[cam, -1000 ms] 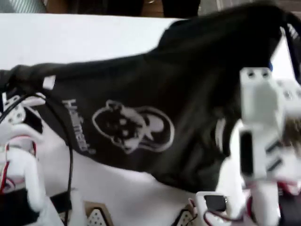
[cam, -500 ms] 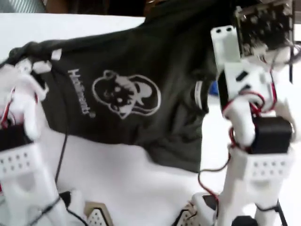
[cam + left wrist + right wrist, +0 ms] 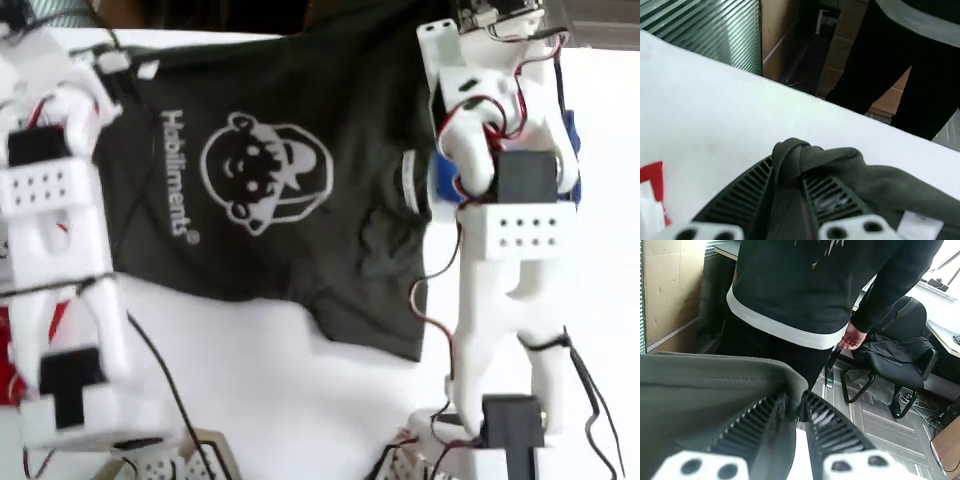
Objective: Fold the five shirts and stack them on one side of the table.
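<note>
Nearer the far table (image 3: 300, 400) edge: shirt (image 3: 340, 130), left pincer (image 3: 790, 156), right pincer (image 3: 794, 407)

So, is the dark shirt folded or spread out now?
Spread out, not folded: the shirt is open, its print showing, and the left gripper and right gripper pinch its far edge.

Dk shirt (image 3: 330, 260): matt cloth, soft creases. Table (image 3: 280, 400): smooth, white, matt. L gripper (image 3: 790, 155) & R gripper (image 3: 792, 407): black ribbed plastic, white plastic bodies.
</note>
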